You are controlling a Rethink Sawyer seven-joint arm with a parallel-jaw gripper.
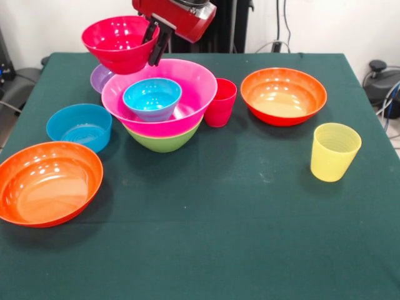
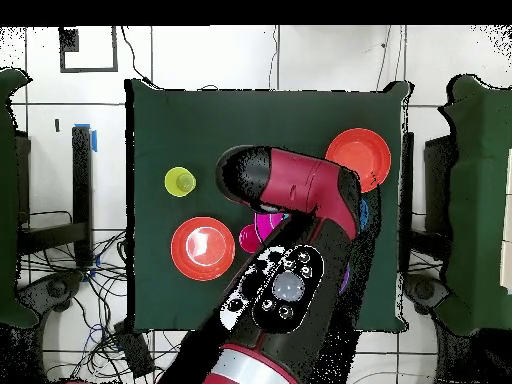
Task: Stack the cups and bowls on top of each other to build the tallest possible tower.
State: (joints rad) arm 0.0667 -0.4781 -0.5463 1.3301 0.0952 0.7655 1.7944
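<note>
Gripper (image 1: 158, 47): clamped on the rim of the red-pink bowl (image 1: 117, 42), one finger inside the wall, one outside; bowl held tilted in the air.
Held bowl, position: raised above the table (image 1: 237, 212), over the back left edge of the tower and in front of the purple bowl (image 1: 100, 78).
Tower: green bowl (image 1: 164, 140) at the base, big pink bowl (image 1: 187, 87) nested in it, small blue bowl (image 1: 152, 97) sitting inside the pink one.
Loose pieces: red cup (image 1: 221, 102) touching the tower's right side; second blue bowl (image 1: 79, 127) just left of it; orange bowl (image 1: 284, 95) to the right; another orange bowl (image 1: 49, 182) at front left; yellow cup (image 1: 335, 151) well apart at right.
Handling, judged: thin glossy plastic, light, stiff, slippery; a rim pinch looked the only workable hold, and prone to pivoting.
Overhead view: arm (image 2: 290, 270) hid the tower.
</note>
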